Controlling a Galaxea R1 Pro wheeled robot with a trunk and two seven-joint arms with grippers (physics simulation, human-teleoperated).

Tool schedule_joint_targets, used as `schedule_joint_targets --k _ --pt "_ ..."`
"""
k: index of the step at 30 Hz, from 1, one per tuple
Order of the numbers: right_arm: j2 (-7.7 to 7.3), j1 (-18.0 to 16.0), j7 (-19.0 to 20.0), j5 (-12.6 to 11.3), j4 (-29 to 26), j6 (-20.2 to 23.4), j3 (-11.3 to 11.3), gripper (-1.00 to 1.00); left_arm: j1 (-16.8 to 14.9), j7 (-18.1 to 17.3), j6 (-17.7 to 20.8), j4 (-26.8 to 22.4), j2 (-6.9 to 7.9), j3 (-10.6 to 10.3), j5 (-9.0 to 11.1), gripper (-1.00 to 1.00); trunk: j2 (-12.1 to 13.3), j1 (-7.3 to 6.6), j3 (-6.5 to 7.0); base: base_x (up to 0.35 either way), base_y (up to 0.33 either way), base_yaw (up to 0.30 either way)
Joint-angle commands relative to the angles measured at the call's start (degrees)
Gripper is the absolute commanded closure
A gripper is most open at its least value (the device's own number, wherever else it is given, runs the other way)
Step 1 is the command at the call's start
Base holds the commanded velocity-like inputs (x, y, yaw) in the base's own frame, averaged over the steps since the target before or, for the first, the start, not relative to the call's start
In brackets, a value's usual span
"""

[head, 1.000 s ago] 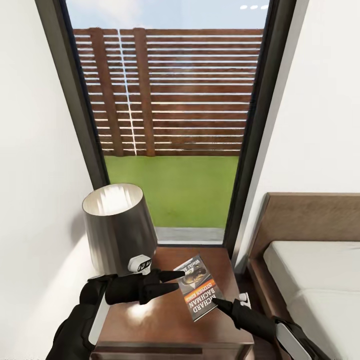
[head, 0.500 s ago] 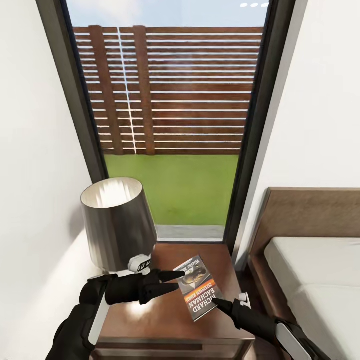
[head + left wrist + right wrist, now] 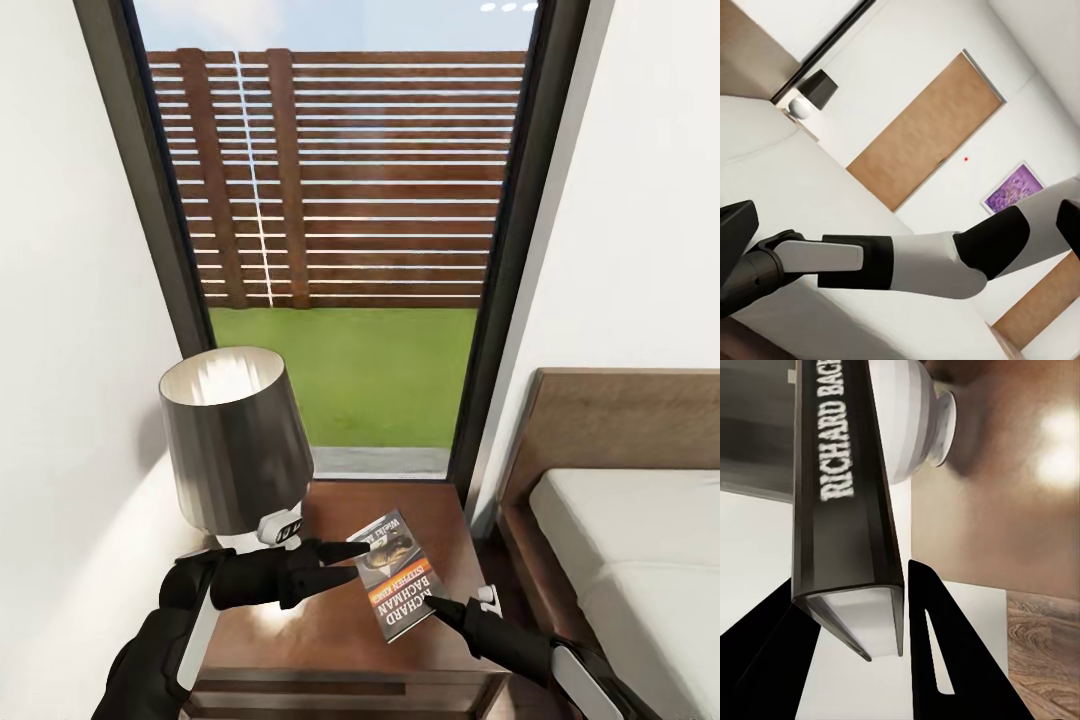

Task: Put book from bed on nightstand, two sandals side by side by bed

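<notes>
One hand is at the book (image 3: 398, 573), which hovers tilted over the nightstand (image 3: 330, 640) beside the lamp (image 3: 238, 444). Our right hand (image 3: 432, 604) grips its lower corner between both fingers; in the right wrist view the book (image 3: 847, 502) runs lengthwise straight out from that hand (image 3: 881, 660). Our left hand (image 3: 362, 551), fingers spread open and gripping nothing, points at the top edge. We judge the book needs lowering flat. The cover reads "RICHARD BACHMAN".
</notes>
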Motion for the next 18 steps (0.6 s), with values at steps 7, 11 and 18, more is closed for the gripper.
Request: schedule_joint_targets --k 7,11,18 --pt "-0.06 -0.04 0.01 -0.58 0.0 0.37 0.2 1.0 -0.06 -0.07 0.6 0.16 -0.04 0.14 -0.19 -1.0 -0.02 -0.01 -0.05 0.128 0.0 0.0" --pt "-0.06 -0.04 0.01 -0.58 0.0 0.37 0.2 1.0 -0.03 -0.05 0.57 0.17 -0.04 0.17 -0.15 -1.0 -0.02 -0.01 -0.05 0.137 0.0 0.0" --pt "-0.06 -0.01 -0.05 -0.58 0.0 0.37 0.2 1.0 -0.03 -0.05 0.6 0.17 -0.04 0.23 -0.14 -1.0 -0.02 -0.01 -0.05 0.138 0.0 0.0"
